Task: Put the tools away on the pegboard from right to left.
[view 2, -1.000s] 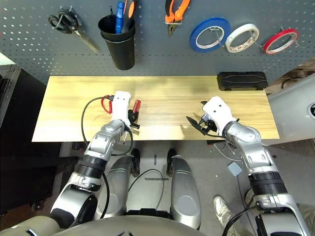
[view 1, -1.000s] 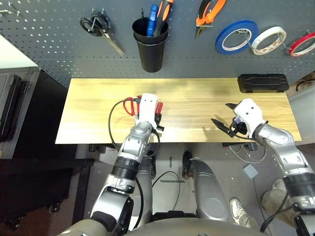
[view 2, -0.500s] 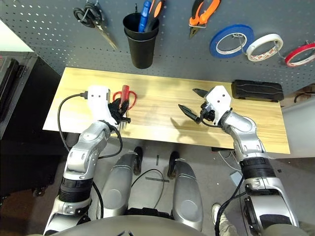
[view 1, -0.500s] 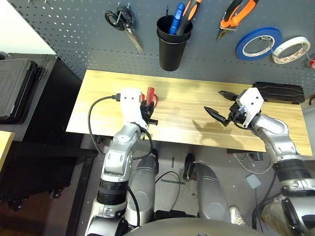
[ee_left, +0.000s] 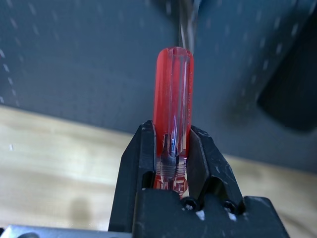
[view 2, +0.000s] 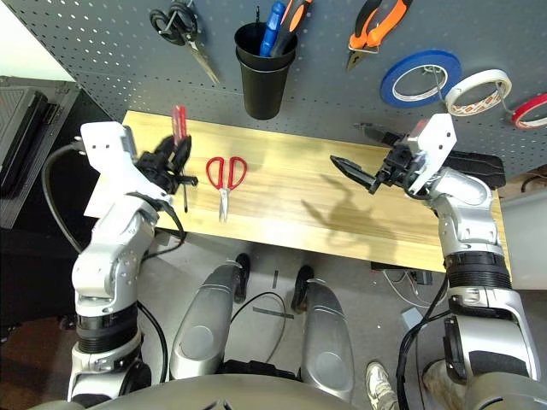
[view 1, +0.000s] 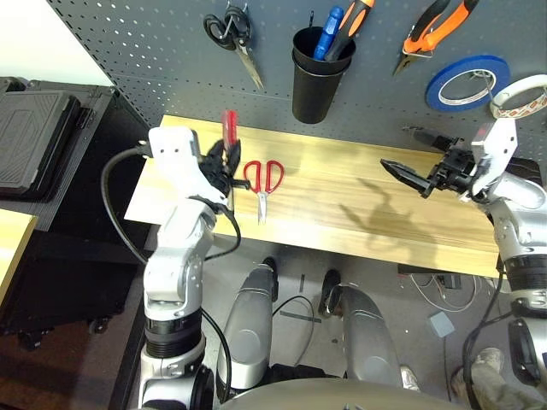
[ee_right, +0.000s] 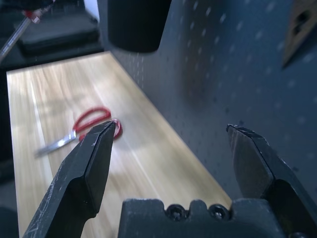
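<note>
At the table's left end, our left gripper point(ee_left: 172, 163) is clamped on the red-handled screwdriver point(view 1: 229, 130), handle up, ready for the black cup point(view 1: 320, 75). The red-handled scissors point(view 1: 263, 182) lie just right of it. Our right gripper point(view 1: 414, 156) hangs with jaws apart.

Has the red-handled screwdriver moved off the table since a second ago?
Yes. The left gripper has lifted the red-handled screwdriver off the table; it is now held upright, away from the red-handled scissors, which lie flat.
</note>
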You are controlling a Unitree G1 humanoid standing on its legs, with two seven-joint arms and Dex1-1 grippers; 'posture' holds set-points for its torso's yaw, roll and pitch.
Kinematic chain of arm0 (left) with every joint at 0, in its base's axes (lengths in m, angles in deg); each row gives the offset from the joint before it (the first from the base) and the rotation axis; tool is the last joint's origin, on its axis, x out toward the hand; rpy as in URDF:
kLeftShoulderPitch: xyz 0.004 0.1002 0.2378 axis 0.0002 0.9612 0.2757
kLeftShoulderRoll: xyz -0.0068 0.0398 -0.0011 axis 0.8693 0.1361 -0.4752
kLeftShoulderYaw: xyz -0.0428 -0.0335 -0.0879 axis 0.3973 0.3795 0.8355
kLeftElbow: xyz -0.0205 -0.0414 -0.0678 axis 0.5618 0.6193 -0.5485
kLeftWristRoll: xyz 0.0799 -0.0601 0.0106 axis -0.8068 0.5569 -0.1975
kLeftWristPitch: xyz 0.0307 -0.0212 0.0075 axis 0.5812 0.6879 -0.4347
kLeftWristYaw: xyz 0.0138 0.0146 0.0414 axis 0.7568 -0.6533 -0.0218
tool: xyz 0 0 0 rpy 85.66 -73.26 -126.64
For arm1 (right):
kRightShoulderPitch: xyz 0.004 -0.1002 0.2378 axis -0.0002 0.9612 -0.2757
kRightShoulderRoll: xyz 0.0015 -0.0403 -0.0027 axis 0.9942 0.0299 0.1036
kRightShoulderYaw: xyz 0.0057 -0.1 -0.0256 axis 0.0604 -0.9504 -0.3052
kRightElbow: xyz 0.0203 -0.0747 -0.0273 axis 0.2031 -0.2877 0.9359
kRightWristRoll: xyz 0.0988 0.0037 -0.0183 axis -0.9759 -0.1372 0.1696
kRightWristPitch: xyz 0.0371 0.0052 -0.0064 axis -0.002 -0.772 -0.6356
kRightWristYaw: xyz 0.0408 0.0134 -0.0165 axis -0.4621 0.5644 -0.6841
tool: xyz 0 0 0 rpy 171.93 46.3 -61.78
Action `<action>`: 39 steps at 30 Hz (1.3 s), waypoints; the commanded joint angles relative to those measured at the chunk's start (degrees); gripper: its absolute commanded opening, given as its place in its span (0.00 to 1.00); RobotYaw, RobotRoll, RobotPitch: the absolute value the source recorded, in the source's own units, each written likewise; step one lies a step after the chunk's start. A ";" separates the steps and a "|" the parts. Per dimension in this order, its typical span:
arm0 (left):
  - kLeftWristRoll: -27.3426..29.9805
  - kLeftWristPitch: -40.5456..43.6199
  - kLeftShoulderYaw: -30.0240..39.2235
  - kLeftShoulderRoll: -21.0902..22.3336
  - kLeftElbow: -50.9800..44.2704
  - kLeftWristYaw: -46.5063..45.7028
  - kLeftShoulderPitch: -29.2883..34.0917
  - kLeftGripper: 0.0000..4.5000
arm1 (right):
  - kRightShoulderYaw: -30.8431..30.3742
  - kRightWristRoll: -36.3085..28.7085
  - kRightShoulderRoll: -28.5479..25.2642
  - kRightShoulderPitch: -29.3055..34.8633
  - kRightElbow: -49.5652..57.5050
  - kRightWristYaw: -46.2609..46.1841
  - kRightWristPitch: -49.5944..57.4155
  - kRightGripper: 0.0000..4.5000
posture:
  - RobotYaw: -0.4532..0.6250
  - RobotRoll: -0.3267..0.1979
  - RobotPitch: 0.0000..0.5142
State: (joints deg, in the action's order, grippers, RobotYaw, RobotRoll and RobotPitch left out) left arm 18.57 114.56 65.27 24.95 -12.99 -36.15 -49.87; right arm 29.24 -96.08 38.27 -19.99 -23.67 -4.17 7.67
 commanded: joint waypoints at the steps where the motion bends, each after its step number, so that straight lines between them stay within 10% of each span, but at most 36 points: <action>1: 2.35 2.61 1.56 1.13 -2.41 -0.62 -2.86 0.20 | 3.35 -4.19 -0.83 1.05 2.80 1.47 2.24 1.00 | 0.68 0.62 0.52; 21: 8.74 10.65 4.57 5.64 -0.56 -3.55 -23.14 0.20 | 9.36 -13.17 -8.68 -4.43 13.01 1.02 17.86 1.00 | 0.62 0.62 0.52; 39: 11.31 1.08 6.32 -2.75 14.25 -10.62 -42.68 0.20 | 7.75 -12.26 -4.46 -3.31 15.62 -0.29 17.67 1.00 | 0.60 0.62 0.53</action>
State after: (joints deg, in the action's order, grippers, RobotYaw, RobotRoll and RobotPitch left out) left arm 29.84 118.15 71.82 22.86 0.07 -46.05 -91.46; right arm 37.19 -108.58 33.70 -24.43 -9.74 -4.13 25.86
